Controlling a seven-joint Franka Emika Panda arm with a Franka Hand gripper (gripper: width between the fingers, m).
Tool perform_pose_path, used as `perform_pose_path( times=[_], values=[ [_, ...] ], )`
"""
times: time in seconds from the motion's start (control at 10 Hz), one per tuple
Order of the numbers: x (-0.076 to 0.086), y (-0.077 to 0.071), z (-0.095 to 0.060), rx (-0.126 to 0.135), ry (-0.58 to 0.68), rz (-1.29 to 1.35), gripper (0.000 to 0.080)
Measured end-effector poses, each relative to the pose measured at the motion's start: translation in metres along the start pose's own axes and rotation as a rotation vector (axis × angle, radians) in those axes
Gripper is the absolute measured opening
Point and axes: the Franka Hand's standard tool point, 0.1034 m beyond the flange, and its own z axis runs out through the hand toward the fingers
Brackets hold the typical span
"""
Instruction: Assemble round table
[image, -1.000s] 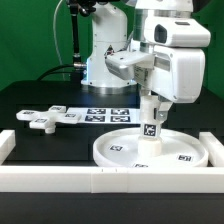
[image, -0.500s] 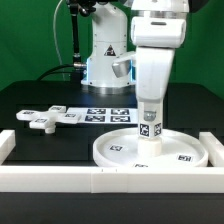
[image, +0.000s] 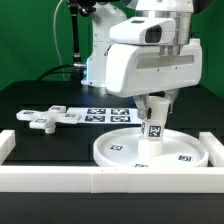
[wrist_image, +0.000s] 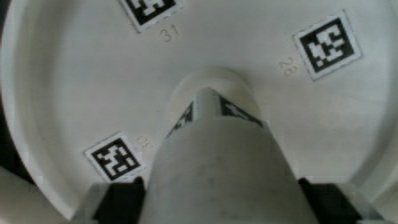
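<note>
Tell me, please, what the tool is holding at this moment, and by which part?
The tool holds the short cylindrical leg by its upper end, a finger on either side; the leg's lower end rests in the large rimmed disc.

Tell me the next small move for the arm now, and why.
Probably a turn of the wrist to screw the short white cylindrical leg into the large white rimmed disc. The gripper is shut on the leg, which stands upright at the disc's centre, while the white cross-shaped foot piece lies apart on the black table.
</note>
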Motion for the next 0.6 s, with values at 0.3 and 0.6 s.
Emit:
perform_pose_path(
  times=[0.3,0.6],
  values=[
    [-0.0001,0.0003,-0.0001,0.005,0.002,0.117,0.0407],
    [-0.0017,0.0020,0.0005,0.017,0.003,0.348,0.0407]
  ],
)
